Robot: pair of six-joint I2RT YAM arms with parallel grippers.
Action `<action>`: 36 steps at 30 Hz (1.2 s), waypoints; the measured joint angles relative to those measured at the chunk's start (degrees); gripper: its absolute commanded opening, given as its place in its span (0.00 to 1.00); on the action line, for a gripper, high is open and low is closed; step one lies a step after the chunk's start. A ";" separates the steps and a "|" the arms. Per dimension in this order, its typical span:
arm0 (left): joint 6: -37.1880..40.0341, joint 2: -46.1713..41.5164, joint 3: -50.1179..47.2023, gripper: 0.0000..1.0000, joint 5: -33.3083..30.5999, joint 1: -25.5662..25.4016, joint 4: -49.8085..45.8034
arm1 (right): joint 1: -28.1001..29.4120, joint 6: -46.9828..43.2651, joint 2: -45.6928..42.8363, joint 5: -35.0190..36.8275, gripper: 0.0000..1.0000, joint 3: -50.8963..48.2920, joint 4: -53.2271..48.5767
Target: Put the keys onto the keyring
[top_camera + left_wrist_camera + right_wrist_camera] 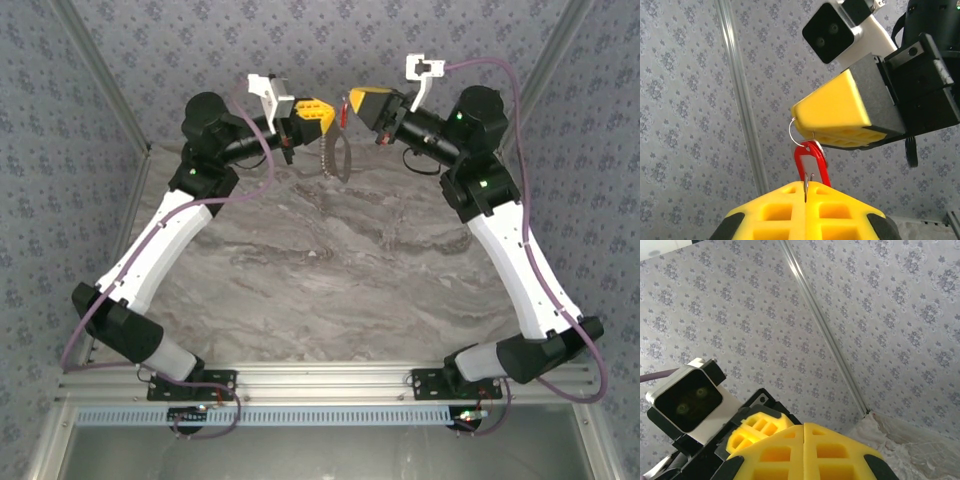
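Red key (812,159): poking out past the tips of the left fingers (780,212), toward the right fingers (835,110) just beyond.
Keyring (338,157): dangling below where both sets of fingertips are meeting, over the tabletop (330,260).
Left fingers: clenching the key.
Right fingers: pressing together, apparently pinching the ring's wire.
Threading: probably needing tiny, steady moves, keeping the key's hole lining up with the wire.
Arms: both reaching far forward, wrists turning inward.
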 measured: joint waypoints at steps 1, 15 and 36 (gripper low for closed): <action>0.15 0.09 0.00 0.00 0.00 0.00 -0.17 | 0.24 -0.22 0.26 0.00 0.00 0.15 -0.02; 0.33 0.20 0.02 0.00 -0.50 0.07 -0.57 | 0.87 -4.79 -0.31 1.97 0.00 0.31 -6.27; -1.22 0.20 0.02 0.00 -0.68 0.07 0.04 | 2.34 -6.45 -0.63 2.62 0.00 0.94 -7.28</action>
